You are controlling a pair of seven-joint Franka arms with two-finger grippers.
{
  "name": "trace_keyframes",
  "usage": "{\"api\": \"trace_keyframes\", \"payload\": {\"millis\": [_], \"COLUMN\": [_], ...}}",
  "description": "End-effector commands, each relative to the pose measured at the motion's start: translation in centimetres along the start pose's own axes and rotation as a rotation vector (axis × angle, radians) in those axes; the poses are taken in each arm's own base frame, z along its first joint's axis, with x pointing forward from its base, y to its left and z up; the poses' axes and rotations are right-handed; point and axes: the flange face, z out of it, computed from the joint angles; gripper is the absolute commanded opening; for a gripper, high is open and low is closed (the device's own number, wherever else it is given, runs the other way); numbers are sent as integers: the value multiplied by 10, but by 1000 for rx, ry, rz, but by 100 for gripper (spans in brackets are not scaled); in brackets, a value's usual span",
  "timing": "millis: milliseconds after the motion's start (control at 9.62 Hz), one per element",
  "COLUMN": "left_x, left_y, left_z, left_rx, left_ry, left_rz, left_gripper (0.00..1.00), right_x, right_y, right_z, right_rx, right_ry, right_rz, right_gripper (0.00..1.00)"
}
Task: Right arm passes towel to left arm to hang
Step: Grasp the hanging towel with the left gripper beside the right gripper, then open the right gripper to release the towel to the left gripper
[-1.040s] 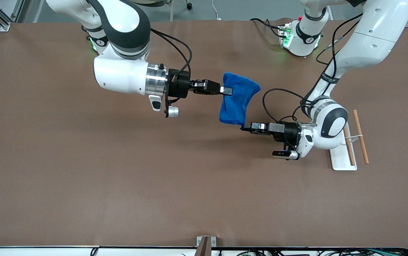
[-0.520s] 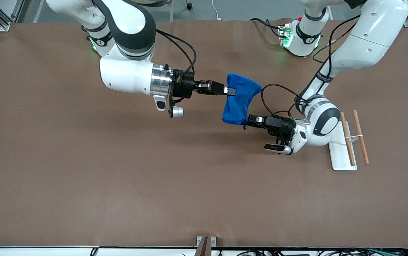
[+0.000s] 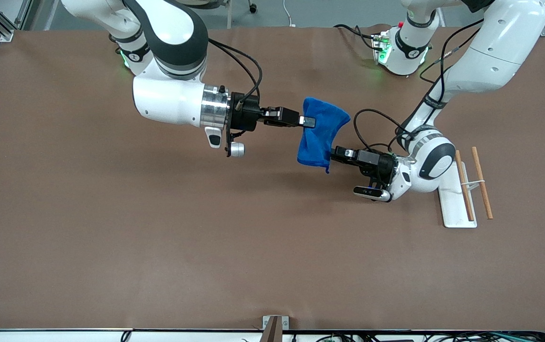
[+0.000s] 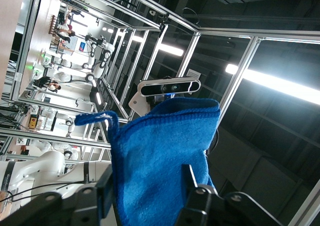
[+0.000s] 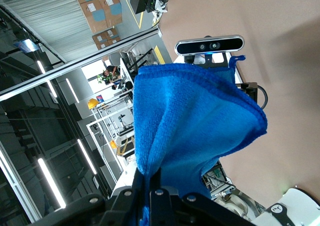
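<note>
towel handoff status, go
Right gripper shut on towel, holding it in the air over mid-table. Left gripper open, jaws either side of the towel's lower edge, not clamped. Rack toward the left arm's end; nothing in the way.

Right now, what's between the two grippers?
Only the towel, held up over the table between the right gripper and the left gripper, as the front view shows.

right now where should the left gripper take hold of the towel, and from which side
Best at the free lower edge of the towel, coming in level from the rack end of the table. The right gripper pinches the top edge, so the cloth hangs folded over the table's middle, leaving the bottom hem clear. The left gripper sits there, fingers open astride the hem in the left wrist view.
</note>
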Motion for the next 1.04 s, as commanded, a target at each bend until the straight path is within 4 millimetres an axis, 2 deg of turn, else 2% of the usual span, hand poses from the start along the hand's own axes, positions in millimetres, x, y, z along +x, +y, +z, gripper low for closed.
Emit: {"api": "trace_keyframes", "payload": {"millis": [0,208,416,624,832,936], "left_x": [-9,-14,-14,-13,-12,-10], "left_y": [-8,-6,-2,5,12,23], "left_z": [-2,5,-2,-10,-10,-12], "left_rx": [-5,-8,-9,-15,-13,-12], "left_ry": [22,10,11,23,21,24], "left_rz": [-26,-27,-23,-14,0,-1], "left_gripper": [54,46,22,11,0,0], "right_x": [1,1,1,1,0,1], "right_y": [-3,-2,-3,-3,-6,-5], "right_z": [4,4,4,4,3,3], "right_rx": [23,22,24,25,30,28], "right_ry": [1,1,1,1,-1,-1], "right_rz": [18,20,19,18,17,14], "right_gripper": [0,0,0,0,0,17]}}
